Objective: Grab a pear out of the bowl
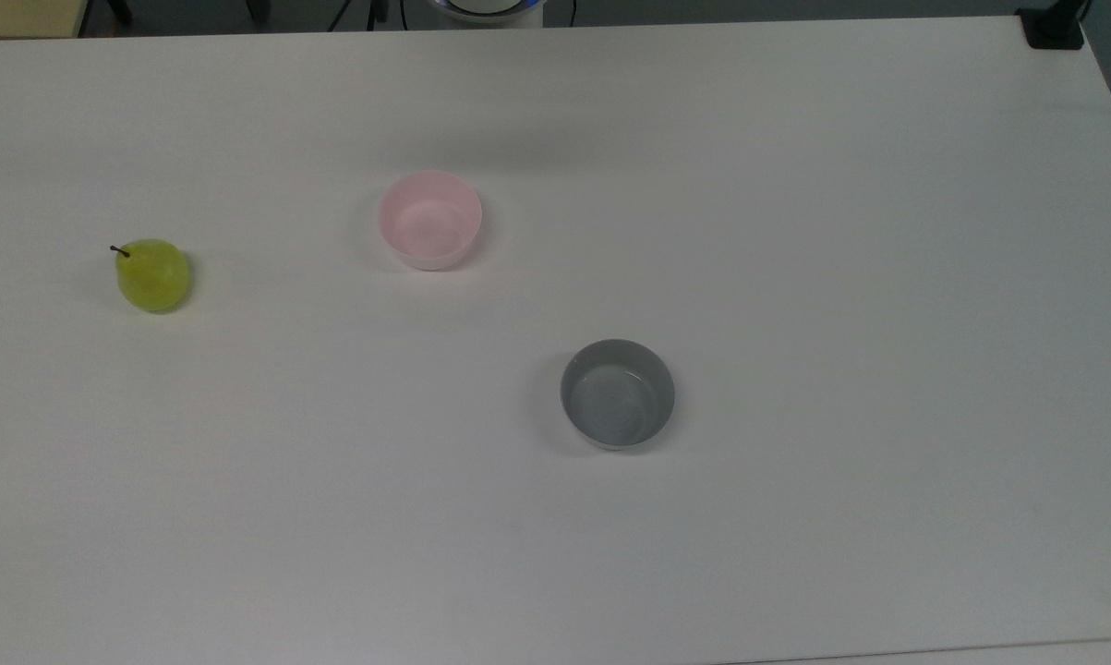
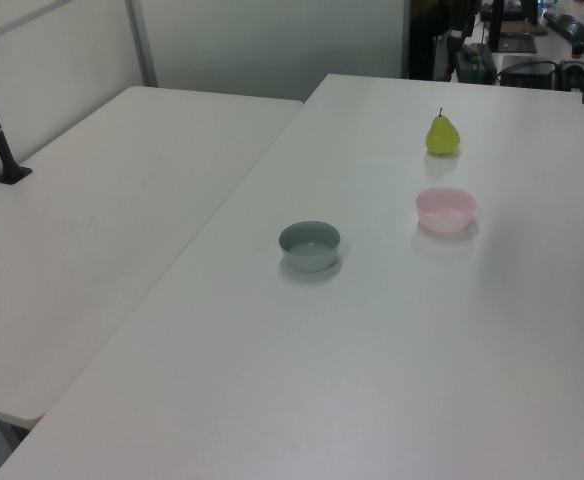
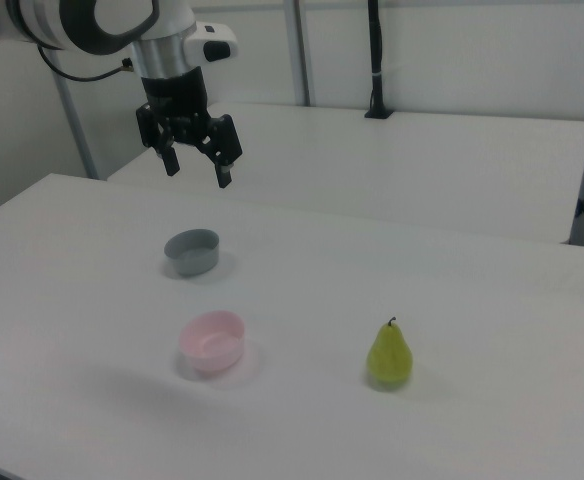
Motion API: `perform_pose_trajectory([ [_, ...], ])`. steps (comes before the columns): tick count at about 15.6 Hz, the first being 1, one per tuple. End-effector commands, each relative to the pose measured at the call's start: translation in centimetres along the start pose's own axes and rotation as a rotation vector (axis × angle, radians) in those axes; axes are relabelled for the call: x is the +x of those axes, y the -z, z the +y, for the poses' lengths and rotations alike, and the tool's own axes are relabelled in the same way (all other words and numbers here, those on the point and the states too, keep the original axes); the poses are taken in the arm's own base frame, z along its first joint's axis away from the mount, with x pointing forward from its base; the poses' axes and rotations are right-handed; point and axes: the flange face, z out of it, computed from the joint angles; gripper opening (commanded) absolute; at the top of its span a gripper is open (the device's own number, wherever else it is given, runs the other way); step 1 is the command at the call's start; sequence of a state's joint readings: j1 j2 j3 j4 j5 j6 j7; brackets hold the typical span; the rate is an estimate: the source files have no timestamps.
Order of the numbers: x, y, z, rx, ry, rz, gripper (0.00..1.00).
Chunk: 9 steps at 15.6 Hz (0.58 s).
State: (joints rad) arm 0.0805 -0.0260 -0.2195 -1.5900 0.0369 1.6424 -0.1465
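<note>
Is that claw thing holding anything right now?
No. The gripper hangs open and empty in the air; the pear stands on the table.

In the right view the arm holds its gripper (image 3: 198, 170) high, pointing down, fingers spread apart.

Matt white table (image 1: 795, 231); smooth, faintly glossy plastic-looking pink bowl (image 1: 429, 220) and grey bowl (image 1: 617, 394); pear (image 1: 152, 274) skin smooth, waxy, slight sheen; gripper (image 3: 197, 165) matt black.
</note>
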Motion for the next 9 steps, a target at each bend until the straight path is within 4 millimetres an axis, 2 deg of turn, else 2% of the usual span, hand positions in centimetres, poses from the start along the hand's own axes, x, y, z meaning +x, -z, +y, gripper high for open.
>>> perform_pose_trajectory([
  [1, 0.06, -0.8, -0.43, 0.016, 0.02, 0.025, 1.0],
  [9, 0.19, -0.47, -0.34, 0.013, 0.019, 0.04, 1.0],
])
